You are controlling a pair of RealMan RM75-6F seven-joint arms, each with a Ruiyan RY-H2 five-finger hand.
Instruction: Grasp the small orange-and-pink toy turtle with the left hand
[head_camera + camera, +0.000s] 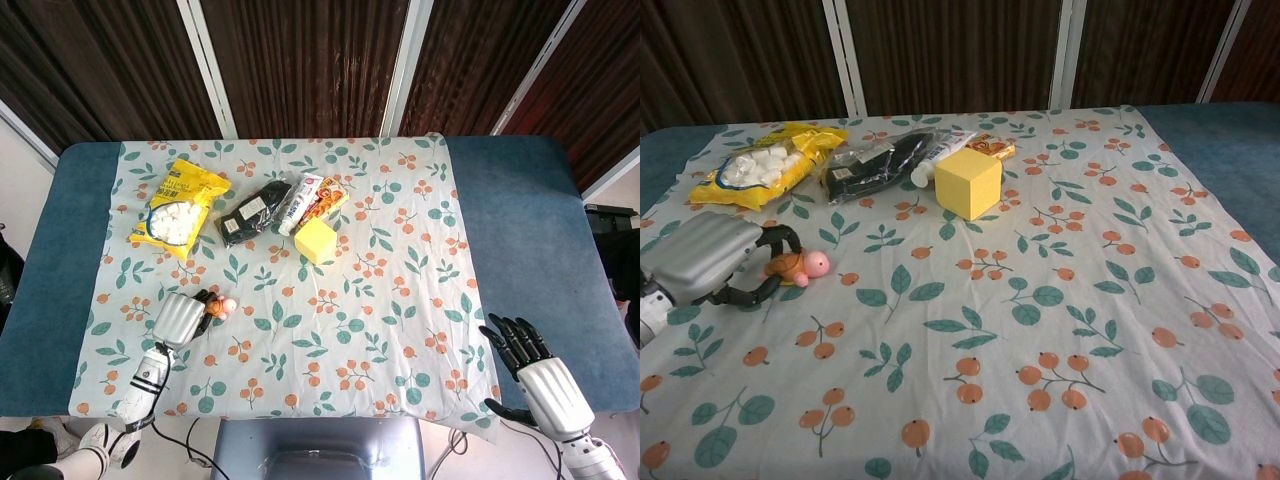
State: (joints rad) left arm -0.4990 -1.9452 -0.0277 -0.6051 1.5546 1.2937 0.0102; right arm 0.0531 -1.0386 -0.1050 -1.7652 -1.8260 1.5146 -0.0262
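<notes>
The small toy turtle (pixel 800 267), orange shell and pink head, lies on the floral cloth at the front left, head pointing right. My left hand (pixel 700 258) lies just left of it, dark fingers curled over the shell and the thumb wrapped under its near side, so it grips the turtle. In the head view the turtle (pixel 222 305) peeks out at the right of the left hand (pixel 178 318). My right hand (pixel 535 370) hovers over the table's front right corner, fingers spread, holding nothing.
A yellow marshmallow bag (pixel 760 165) lies at the back left. Beside it are a black pouch (pixel 875 165), a toothpaste tube (pixel 300 203) and a snack packet (pixel 325 197). A yellow cube (pixel 968 183) stands right of centre back.
</notes>
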